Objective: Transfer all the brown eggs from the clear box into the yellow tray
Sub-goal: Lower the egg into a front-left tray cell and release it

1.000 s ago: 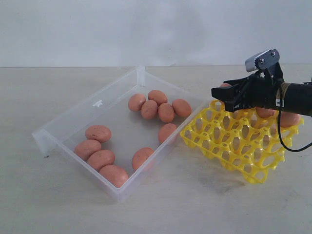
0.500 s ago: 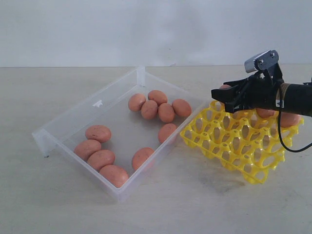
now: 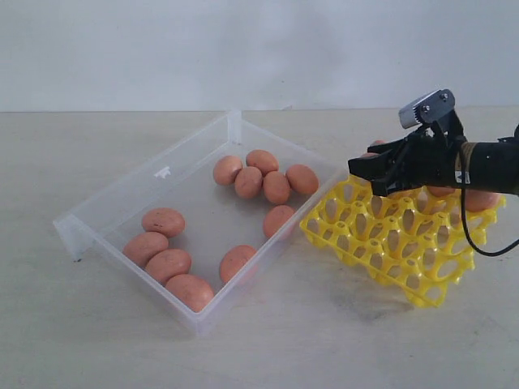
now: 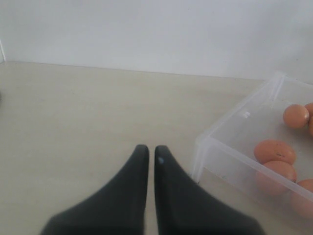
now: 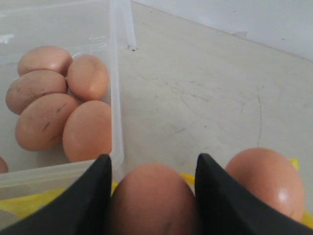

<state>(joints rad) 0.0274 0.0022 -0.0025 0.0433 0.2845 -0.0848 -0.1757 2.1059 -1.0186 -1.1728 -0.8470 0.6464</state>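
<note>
So, right fingers (image 5: 93, 196) are clamped on one egg (image 5: 154, 200). It sits snug btw the two, touching both. In the ext view that's at the tray's (image 3: 422, 271) far-left corner, just beside the box (image 3: 81, 231); can't tell if it's in a cell or just above. A second egg (image 5: 266, 181) sits right next to it. Eleven eggs (image 3: 247, 182) lie in the box. Left fingers (image 4: 137, 196) are pressed together w/ nothing btw them, over bare surface (image 4: 73, 122) near a box corner.
</note>
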